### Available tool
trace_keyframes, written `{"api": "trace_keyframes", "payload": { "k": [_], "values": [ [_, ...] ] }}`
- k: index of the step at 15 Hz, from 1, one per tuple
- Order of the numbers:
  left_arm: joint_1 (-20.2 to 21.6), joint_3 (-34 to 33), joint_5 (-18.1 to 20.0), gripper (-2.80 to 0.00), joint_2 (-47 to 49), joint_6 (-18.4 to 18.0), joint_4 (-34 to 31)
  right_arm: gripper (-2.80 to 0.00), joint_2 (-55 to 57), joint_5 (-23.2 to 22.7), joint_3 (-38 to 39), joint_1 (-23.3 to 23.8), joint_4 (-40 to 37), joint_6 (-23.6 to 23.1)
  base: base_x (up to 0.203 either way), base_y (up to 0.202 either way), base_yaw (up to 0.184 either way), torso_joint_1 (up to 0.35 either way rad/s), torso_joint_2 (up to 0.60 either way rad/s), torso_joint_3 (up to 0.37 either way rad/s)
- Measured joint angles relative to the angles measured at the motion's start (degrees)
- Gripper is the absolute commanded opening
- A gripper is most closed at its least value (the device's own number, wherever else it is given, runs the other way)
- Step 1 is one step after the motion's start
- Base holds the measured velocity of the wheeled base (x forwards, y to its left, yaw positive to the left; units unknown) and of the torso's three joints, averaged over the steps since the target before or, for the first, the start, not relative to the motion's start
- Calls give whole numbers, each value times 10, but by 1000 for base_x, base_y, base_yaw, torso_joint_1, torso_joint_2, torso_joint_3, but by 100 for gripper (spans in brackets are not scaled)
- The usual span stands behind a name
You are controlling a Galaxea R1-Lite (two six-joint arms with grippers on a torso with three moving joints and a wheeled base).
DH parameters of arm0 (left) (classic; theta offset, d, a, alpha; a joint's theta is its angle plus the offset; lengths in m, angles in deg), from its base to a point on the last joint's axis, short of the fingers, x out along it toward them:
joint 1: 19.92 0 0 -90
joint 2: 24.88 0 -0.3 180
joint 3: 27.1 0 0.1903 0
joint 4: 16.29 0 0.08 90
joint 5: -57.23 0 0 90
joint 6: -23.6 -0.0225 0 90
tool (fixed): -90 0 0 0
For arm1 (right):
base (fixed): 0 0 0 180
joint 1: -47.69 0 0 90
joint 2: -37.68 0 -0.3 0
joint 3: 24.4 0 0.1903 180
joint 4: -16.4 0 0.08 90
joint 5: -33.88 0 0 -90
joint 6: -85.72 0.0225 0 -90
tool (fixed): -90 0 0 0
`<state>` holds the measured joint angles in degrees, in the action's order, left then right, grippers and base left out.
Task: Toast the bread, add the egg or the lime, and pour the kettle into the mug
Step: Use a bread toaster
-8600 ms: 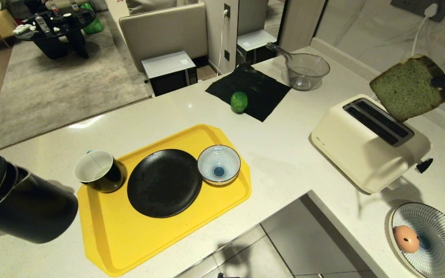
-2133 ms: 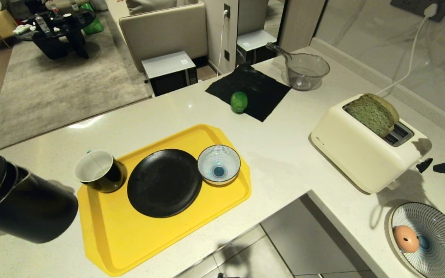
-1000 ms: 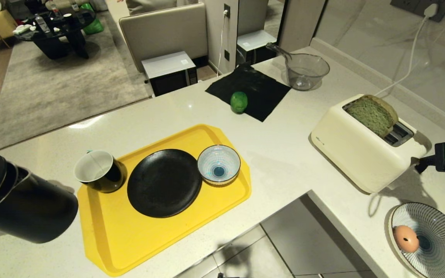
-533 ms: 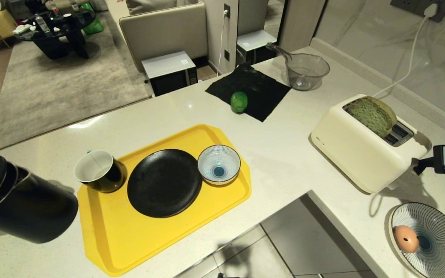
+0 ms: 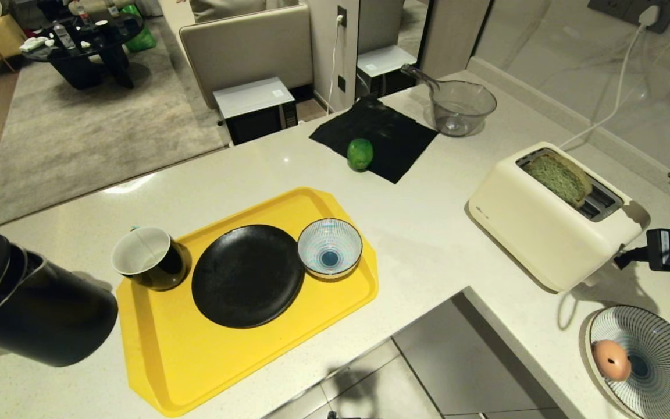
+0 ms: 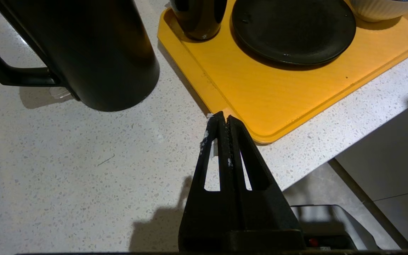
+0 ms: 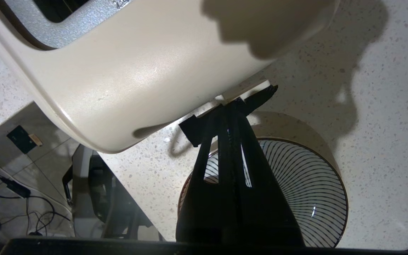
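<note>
The slice of pale green bread [image 5: 556,177] sat low in the nearer slot of the cream-coloured two-slot toaster [image 5: 535,233], only its top edge showing above the opening. The right gripper [image 5: 620,262] was at the toaster's end face, coming in from the right side. Its two black fingers were pressed together with nothing between them, and their tips rested on the small black lever [image 7: 228,111] at the bottom of that end, as the right wrist view showed.

Just in front of the toaster, near the counter edge, the pinkish-brown egg [image 5: 612,359] lay inside a round plate with blue and white stripes [image 5: 660,372]. The small bright-green lime [image 5: 360,153] was on the edge of a square black cloth [image 5: 381,131], beside a clear glass bowl with a handle [image 5: 463,107].

On the left, a yellow plastic tray [image 5: 242,361] carried the mug [image 5: 149,259], black outside and white inside, then a round black plate [image 5: 246,276] and a small blue-and-white striped bowl [image 5: 330,247], all in one row. The tall matte-black kettle [image 5: 32,305] stood on the white speckled counter [image 5: 428,233] just beside the tray.

The left gripper [image 6: 221,118] hung over the counter near the tray's corner, its fingers also closed together and empty.
</note>
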<state>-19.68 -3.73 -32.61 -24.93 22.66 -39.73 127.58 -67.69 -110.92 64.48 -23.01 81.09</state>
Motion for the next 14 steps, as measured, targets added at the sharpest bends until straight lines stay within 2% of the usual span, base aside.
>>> {"api": "trace_keyframes", "payload": {
  "k": [14],
  "values": [
    [0,0,0,-280,0,0,0,-280,11,-9,12,-1,1,-2,0,0,0,0,0,0]
  ]
}}
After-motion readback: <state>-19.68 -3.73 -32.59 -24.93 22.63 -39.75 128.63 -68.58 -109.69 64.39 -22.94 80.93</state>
